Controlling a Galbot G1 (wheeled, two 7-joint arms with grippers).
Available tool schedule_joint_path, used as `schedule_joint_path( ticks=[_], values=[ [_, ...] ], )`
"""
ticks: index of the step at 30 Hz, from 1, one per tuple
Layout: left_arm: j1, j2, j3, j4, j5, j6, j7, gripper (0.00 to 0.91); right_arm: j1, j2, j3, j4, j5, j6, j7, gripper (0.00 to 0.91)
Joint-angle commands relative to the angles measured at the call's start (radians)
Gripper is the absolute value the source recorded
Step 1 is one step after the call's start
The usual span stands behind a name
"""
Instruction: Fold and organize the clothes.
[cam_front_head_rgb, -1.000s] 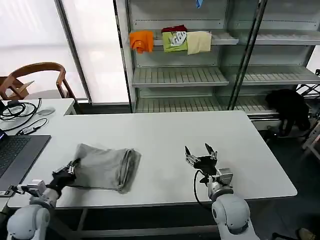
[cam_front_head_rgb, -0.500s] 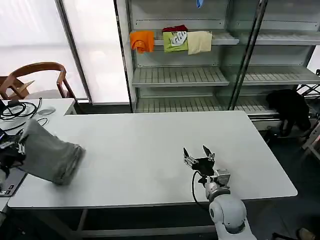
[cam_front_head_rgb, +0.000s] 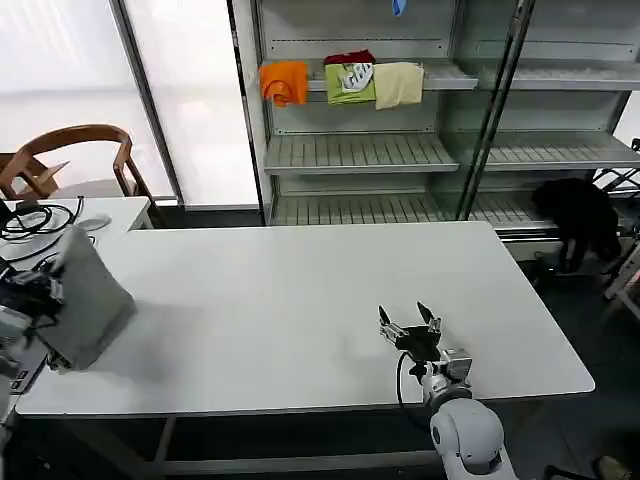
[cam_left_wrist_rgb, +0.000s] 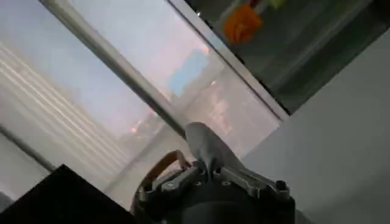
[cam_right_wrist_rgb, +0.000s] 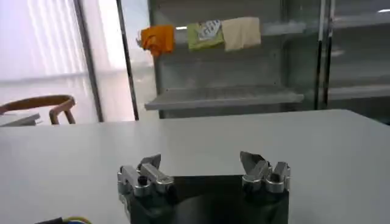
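Head view: left gripper (cam_front_head_rgb: 42, 288) clamping the folded light grey shirt (cam_front_head_rgb: 88, 300) at the white table's (cam_front_head_rgb: 300, 300) left edge, right gripper (cam_front_head_rgb: 410, 325) hovering spread apart near the front edge, left wrist view: fingers (cam_left_wrist_rgb: 183, 178) pinching grey fabric (cam_left_wrist_rgb: 210, 146), right wrist view: fingertips (cam_right_wrist_rgb: 146, 164) standing apart over the tabletop (cam_right_wrist_rgb: 201, 137).

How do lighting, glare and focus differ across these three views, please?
Head view: the windows at the back left are blown out white, and the folded grey shirt in the left gripper casts a soft shadow on the table. Left wrist view: hazy and blurred. Right wrist view: evenly lit; the right gripper is slightly soft.
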Motion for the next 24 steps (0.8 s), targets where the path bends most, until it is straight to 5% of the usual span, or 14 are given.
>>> schedule_joint_path(
  ticks=[1,7,24],
  values=[
    [0.024,-0.44,0.458,-0.024,0.26,0.068,-0.13,0.02,-0.008,-0.034,0.012,-0.019,0.012,0.024,0.003,0.907],
    [-0.029,-0.509,0.592,0.008,0.119,0.169,-0.184,0.02,-0.015,-0.04,0.025,-0.007,0.01,0.023,0.004,0.907],
    [-0.244,-0.563,0.72,0.236,-0.265,0.129,-0.381,0.02,-0.004,0.0,0.005,0.041,-0.03,-0.016,0.0,0.907]
  ],
)
